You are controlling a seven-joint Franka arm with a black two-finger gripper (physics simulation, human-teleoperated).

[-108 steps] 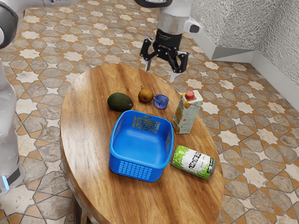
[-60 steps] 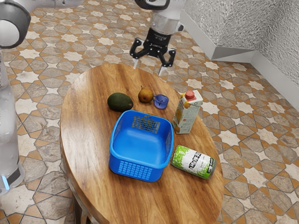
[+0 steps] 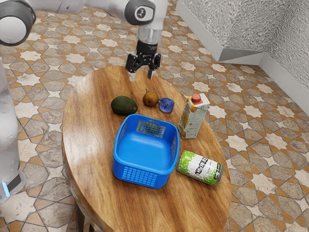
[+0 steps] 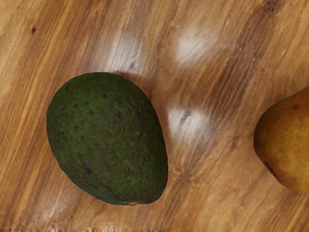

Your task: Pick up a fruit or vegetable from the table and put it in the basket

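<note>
"Two fingers stand apart on the tool, which points down over the surface. How does the arm run?"

"It reaches in from the exterior view's upper left, then bends downward at the wrist. And the fruit?"

"Both the pear and the avocado rest on the surface. The wrist view gives the avocado's pitted skin and brown stem end close up, though it cuts the pear off."

"The exterior view has the pear whole, stem included. What else is there?"

"A small blue cup beside the pear, then the blue basket just beside the avocado. Beyond, a carton stands upright, and a green-and-white can lies on its side."
</note>
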